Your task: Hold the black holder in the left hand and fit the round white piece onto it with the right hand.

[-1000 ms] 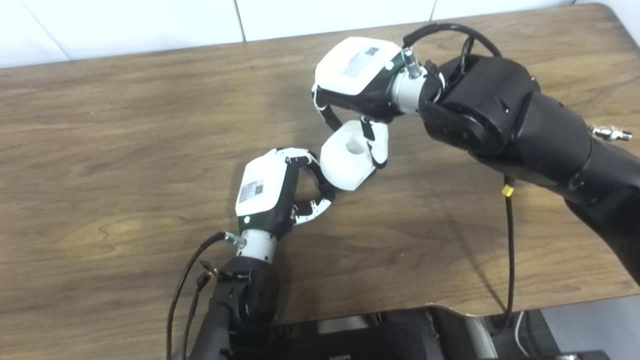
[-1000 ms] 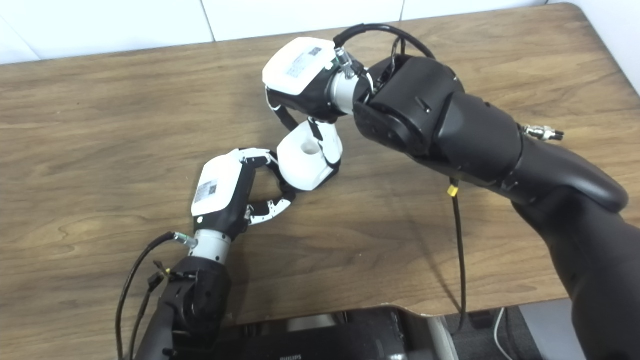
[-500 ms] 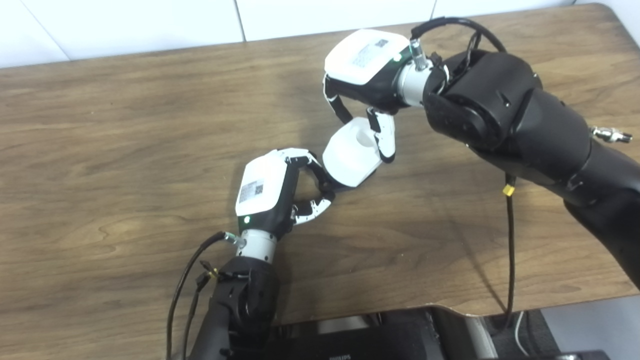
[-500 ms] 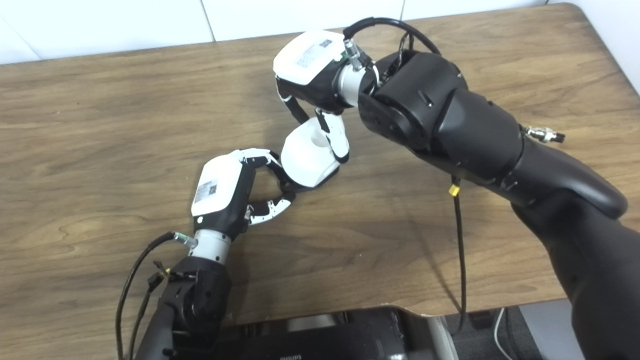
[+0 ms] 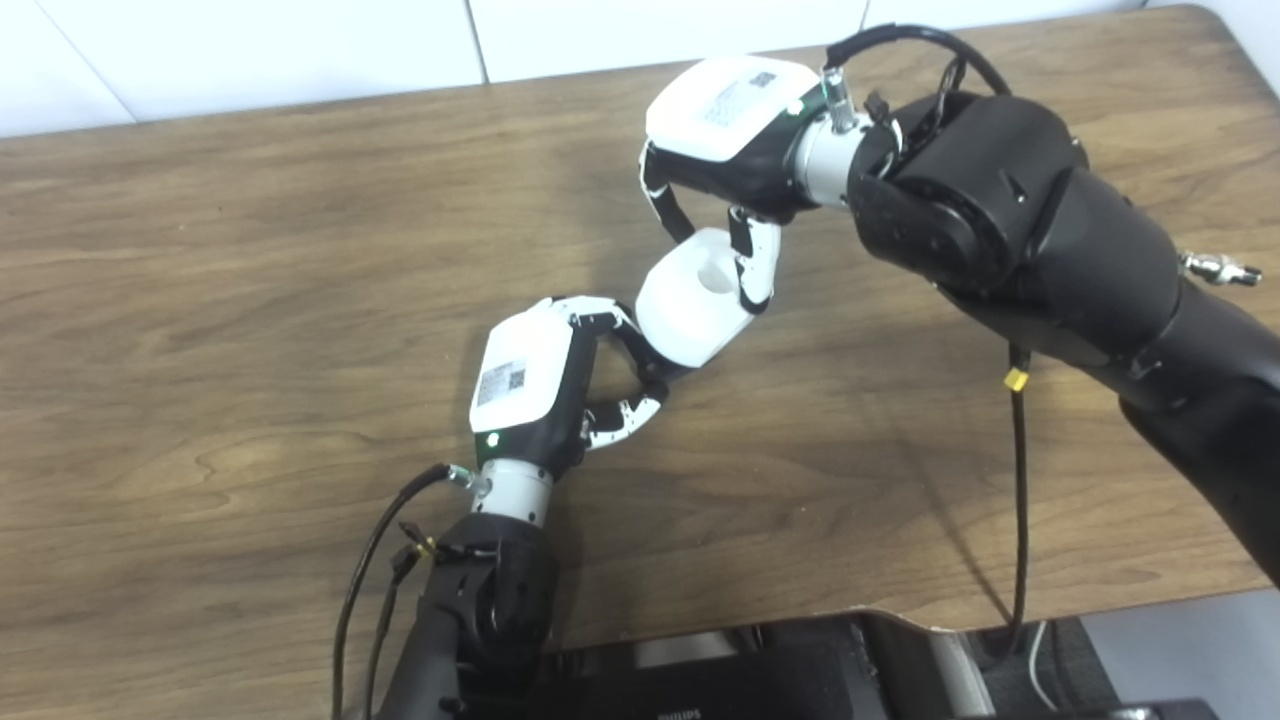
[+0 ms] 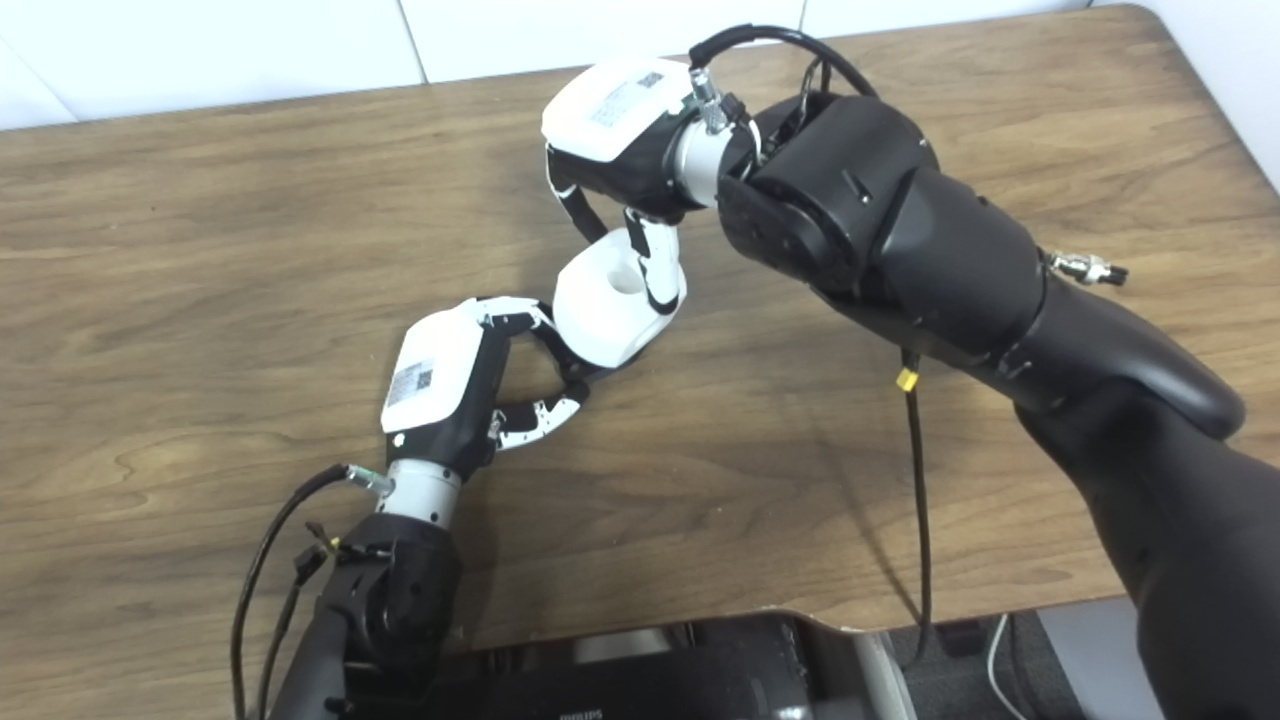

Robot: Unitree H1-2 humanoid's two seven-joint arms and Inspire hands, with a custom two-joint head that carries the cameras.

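From my console I see the right robot hand [image 5: 722,130] reaching in from the far right, palm down, its fingers [image 5: 752,262] curled around the round white piece [image 5: 690,312] — one finger lies across the piece's upper face beside a shallow round recess, another drops behind its far left edge. The piece is held tilted, just above the wooden surface [image 5: 250,280], near the middle of the scene. Its lower left edge meets the fingertips of the left robot hand [image 5: 545,385], which comes up from the near side with its white back plate facing me. That hand's fingers are bent round into a closed loop, thumb tip meeting the others below the white piece. Something dark sits inside that curl right against the piece, but I cannot tell from either view whether it is the black holder or just the black finger links, so I cannot say what the left hand has hold of. A black cable [image 5: 1020,500] hangs from the right forearm down past the near edge.
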